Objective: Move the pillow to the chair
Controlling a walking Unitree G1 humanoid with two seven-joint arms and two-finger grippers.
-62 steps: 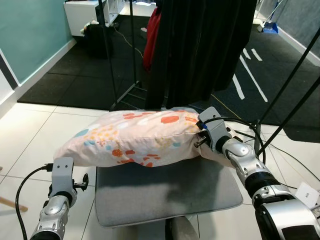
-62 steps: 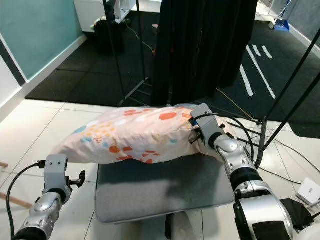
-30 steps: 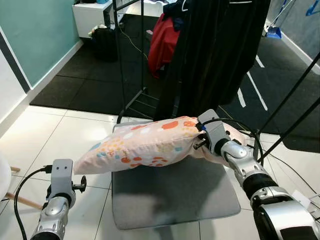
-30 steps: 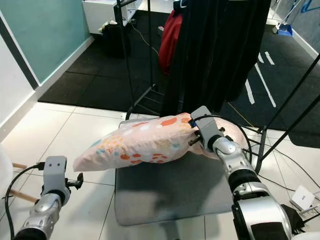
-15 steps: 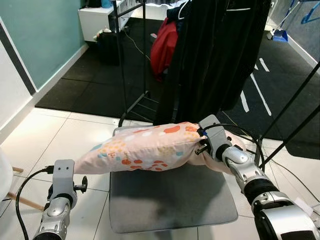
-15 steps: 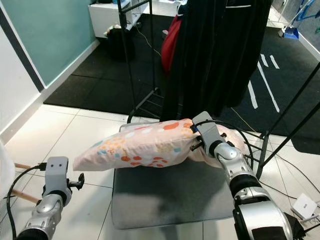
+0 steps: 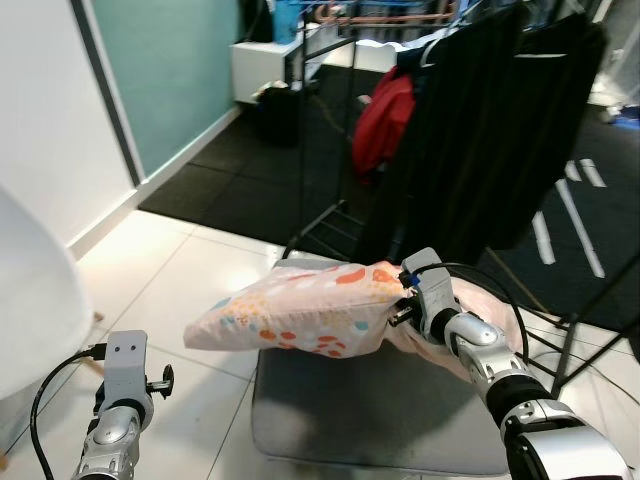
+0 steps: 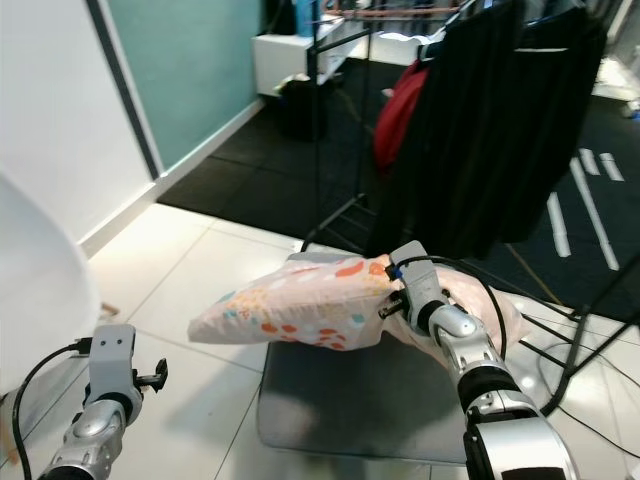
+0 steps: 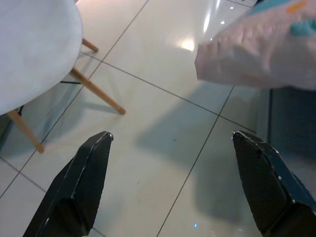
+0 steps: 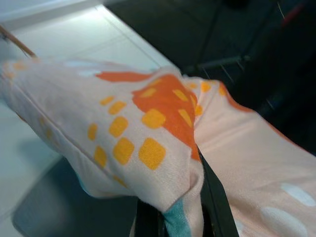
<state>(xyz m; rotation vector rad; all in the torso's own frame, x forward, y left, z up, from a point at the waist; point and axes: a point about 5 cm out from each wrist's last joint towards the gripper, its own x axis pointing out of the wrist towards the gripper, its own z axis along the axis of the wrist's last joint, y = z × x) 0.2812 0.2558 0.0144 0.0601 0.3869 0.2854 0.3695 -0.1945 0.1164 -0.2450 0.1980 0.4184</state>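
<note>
- the right hand (image 7: 408, 300) is pinched shut on the middle part of the patterned pillow (image 7: 300, 320), holding it in the air above a grey floor cushion (image 7: 370, 420).
- the left hand (image 9: 173, 182) hangs low with its fingers spread wide and holds nothing.
- the white chair (image 7: 35, 300) stands on the robot's left, apart from the pillow.
- the pick-up looks done; carrying across and setting down remain.

White chair (image 7: 35, 300) cut off at frame edge; right hand (image 10: 180, 207) fingertips buried in pillow (image 7: 300, 320) fabric.
</note>
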